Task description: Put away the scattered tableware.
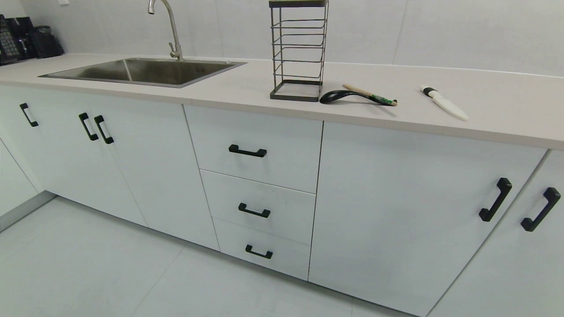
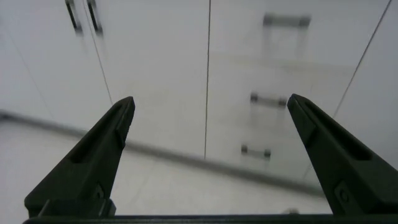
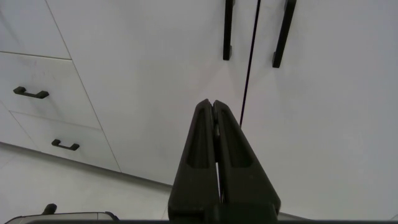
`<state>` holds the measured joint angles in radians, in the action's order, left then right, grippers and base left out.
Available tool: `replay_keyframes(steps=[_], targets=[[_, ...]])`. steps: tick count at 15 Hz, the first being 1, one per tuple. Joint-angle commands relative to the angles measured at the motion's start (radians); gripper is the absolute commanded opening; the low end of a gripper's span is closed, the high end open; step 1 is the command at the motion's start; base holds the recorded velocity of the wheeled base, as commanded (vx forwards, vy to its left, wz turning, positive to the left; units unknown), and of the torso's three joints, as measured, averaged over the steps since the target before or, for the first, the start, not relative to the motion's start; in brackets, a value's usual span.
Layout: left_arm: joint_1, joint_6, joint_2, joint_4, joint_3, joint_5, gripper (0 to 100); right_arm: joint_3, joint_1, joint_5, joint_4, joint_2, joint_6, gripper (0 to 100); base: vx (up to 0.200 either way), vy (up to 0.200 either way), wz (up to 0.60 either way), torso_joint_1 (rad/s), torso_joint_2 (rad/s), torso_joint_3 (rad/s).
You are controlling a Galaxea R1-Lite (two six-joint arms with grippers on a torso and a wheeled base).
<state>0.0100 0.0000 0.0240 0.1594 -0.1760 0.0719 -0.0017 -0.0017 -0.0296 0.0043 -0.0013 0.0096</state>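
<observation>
Countertop: pale, matt, smooth, stone-like. Sink: brushed steel, dull sheen; faucet: polished metal. Rack: dark metal wire, matt. Spoon: glossy black bowl, seemingly plastic; light wooden handle with a green band. Knife: smooth white blade and handle, material unclear, black collar. Cabinet fronts: smooth white, slight sheen; pull handles: matt black. Floor: pale smooth tile. Left gripper and right gripper: matt black plastic

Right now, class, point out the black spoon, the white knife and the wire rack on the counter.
black spoon (image 1: 333, 97), head view, on its bowl
white knife (image 1: 449, 107), head view, on its blade
wire rack (image 1: 294, 98), head view, on its base bar
</observation>
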Motion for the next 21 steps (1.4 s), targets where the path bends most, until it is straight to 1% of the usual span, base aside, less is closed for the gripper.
replay_keyframes(steps=[1,2,3,4,5,6,7,8,9,10,11,13,14,15,16,17,18,19,20,21], targets=[[0.007,0.002,0.114,-0.029,-0.132,0.086,100,0.000,0.000,0.000,0.000,0.001,0.000,0,0.000,0.000,0.00,0.000,0.00,0.000],[-0.005,0.003,0.134,-0.063,-0.128,0.128,100,0.000,0.000,0.000,0.000,0.001,0.000,0,0.000,0.000,0.00,0.000,0.00,0.000],[-0.007,0.006,0.139,-0.073,-0.126,0.152,100,0.000,0.000,0.000,0.000,0.001,0.000,0,0.000,0.000,0.00,0.000,0.00,0.000],[-0.008,0.089,0.178,-0.096,-0.126,0.262,100,0.000,0.000,0.000,0.000,0.001,0.000,0,0.000,0.000,0.00,0.000,0.00,0.000],[-0.008,0.133,0.203,-0.101,-0.126,0.305,100,0.000,0.000,0.000,0.000,0.001,0.000,0,0.000,0.000,0.00,0.000,0.00,0.000],[-0.007,0.206,0.246,-0.101,-0.126,0.336,100,0.000,0.000,0.000,-0.001,0.001,0.000,0,0.000,0.000,0.00,0.000,0.00,0.000],[-0.008,0.273,0.289,-0.100,-0.128,0.339,100,0.000,0.000,0.000,0.000,0.001,0.000,0,0.000,0.000,0.00,0.000,0.00,0.000],[-0.010,0.373,0.370,-0.096,-0.135,0.342,100,0.000,0.000,0.000,-0.001,0.001,0.000,0,0.000,0.000,0.00,0.000,0.00,0.000],[-0.012,0.400,0.399,-0.092,-0.139,0.341,100,0.000,0.000,0.000,0.000,0.001,0.000,0,0.000,0.000,0.00,0.000,0.00,0.000],[-0.012,0.494,0.493,-0.083,-0.151,0.341,100,0.000,0.000,0.000,-0.001,0.001,0.000,0,0.000,0.000,0.00,0.000,0.00,0.000],[-0.012,0.543,0.537,-0.075,-0.154,0.341,100,0.000,0.000,0.000,0.000,0.001,0.000,0,0.000,0.000,0.00,0.000,0.00,0.000],[-0.013,0.627,0.603,-0.047,-0.162,0.341,100,0.000,0.000,0.000,-0.001,0.001,0.000,0,0.000,0.000,0.00,0.000,0.00,0.000],[-0.019,0.643,0.625,-0.026,-0.180,0.342,100,0.000,0.000,0.000,-0.001,0.001,0.000,0,0.000,0.000,0.00,0.000,0.00,0.000],[-0.027,0.644,0.631,-0.023,-0.192,0.341,100,0.000,0.000,0.000,0.000,0.001,0.000,0,0.000,0.000,0.00,0.000,0.00,0.000],[-0.054,0.643,0.643,-0.020,-0.232,0.336,100,0.000,0.000,0.000,-0.001,0.001,0.000,0,0.000,0.000,0.00,0.000,0.00,0.000],[-0.061,0.646,0.666,-0.018,-0.273,0.336,100,0.000,0.000,0.000,-0.001,0.001,0.000,0,0.000,0.000,0.00,0.000,0.00,0.000],[-0.061,0.650,0.688,-0.018,-0.295,0.336,100,0.000,0.000,0.000,-0.001,0.001,0.000,0,0.000,0.000,0.00,0.000,0.00,0.000],[-0.061,0.664,0.712,-0.017,-0.303,0.335,100,0.000,0.000,0.000,0.000,0.001,0.000,0,0.000,0.000,0.00,0.000,0.00,0.000],[-0.061,0.687,0.744,-0.003,-0.304,0.335,100,0.000,0.000,0.000,0.000,0.001,0.000,0,0.000,0.000,0.00,0.000,0.00,0.000],[-0.061,0.727,0.786,0.026,-0.304,0.333,100,0.000,0.000,0.000,-0.001,0.001,0.000,0,0.000,0.000,0.00,0.000,0.00,0.000]])
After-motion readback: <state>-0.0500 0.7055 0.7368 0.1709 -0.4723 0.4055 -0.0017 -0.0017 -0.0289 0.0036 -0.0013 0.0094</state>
